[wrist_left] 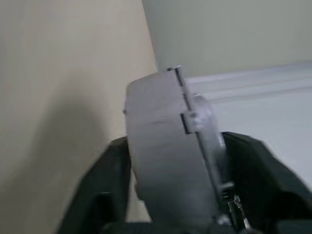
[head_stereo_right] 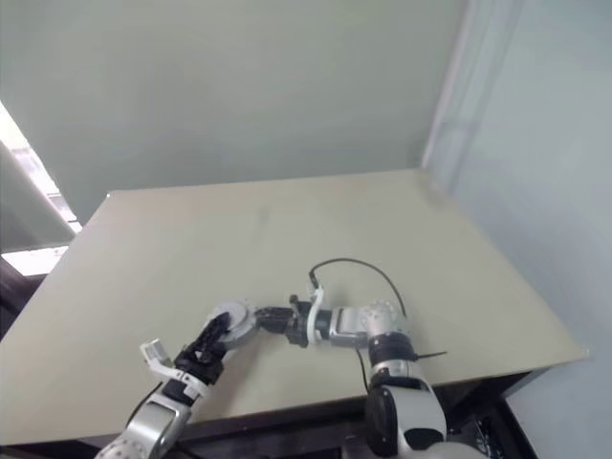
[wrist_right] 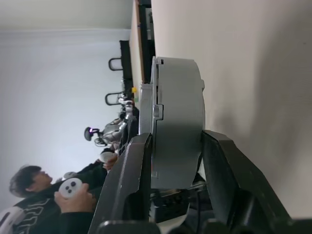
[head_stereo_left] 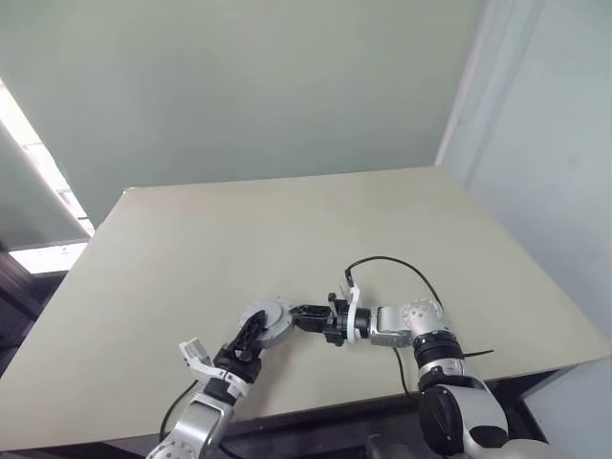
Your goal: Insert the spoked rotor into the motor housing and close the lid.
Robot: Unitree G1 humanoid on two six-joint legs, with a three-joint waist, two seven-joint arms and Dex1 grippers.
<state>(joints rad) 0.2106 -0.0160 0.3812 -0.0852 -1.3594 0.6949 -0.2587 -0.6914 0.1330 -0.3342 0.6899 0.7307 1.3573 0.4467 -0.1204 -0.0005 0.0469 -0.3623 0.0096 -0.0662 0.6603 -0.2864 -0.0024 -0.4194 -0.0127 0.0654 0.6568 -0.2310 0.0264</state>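
Between both pincers' clamped fingers, left gripper (head_stereo_left: 252,332) and right gripper (head_stereo_left: 298,312): the motor housing (head_stereo_left: 271,318).

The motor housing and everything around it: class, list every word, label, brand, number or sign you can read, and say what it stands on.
None can be read.
The motor housing is bare grey metal, with no marking.
The table and wall carry no print.

The motor housing (wrist_right: 175,122) is plain matte silver-grey. Both hands have black fingers (wrist_right: 131,185). The worktop (head_stereo_left: 287,229) is pale beige, the wall (head_stereo_left: 239,76) behind pale green.
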